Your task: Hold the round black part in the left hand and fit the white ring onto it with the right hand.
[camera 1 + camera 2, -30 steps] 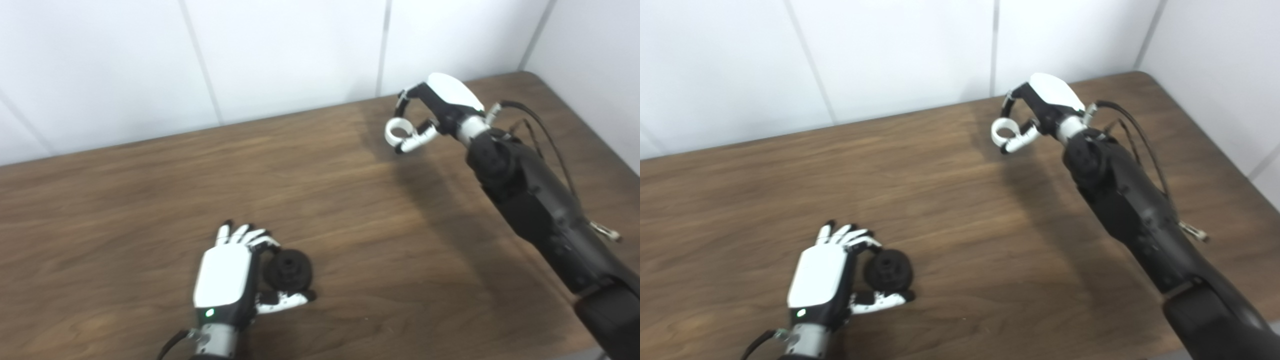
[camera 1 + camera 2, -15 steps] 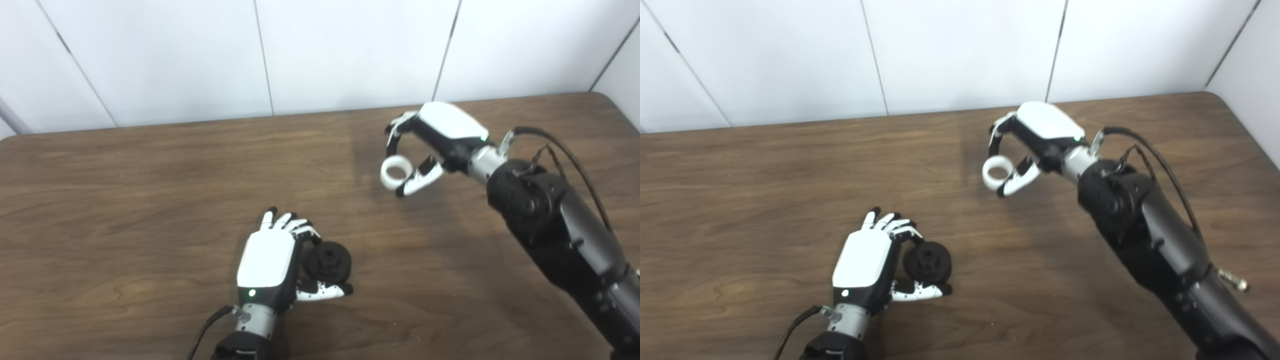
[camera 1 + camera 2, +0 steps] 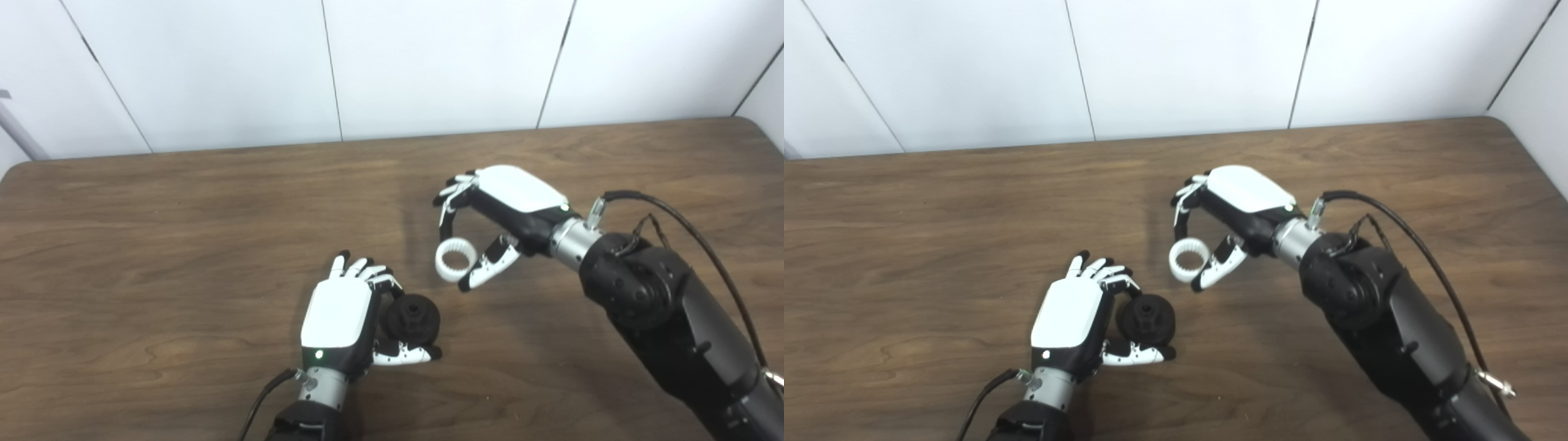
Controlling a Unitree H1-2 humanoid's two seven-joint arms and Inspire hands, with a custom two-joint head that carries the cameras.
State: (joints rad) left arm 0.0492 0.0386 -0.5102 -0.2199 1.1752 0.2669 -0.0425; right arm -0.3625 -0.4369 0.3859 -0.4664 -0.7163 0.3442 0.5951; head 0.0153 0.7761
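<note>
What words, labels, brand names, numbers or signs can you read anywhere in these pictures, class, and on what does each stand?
None can be read: no text shows on the left hand, right hand, black part, white ring, table or wall panels.

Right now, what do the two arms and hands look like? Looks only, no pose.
Both hands share a build: glossy white back shell, black palm, white fingers with black tips. The left hand shows a green light near its silver wrist collar, and a black cable trails from the wrist. The right hand meets a silver wrist collar on a bulky matte black forearm, with black cables looping beside it.
</note>
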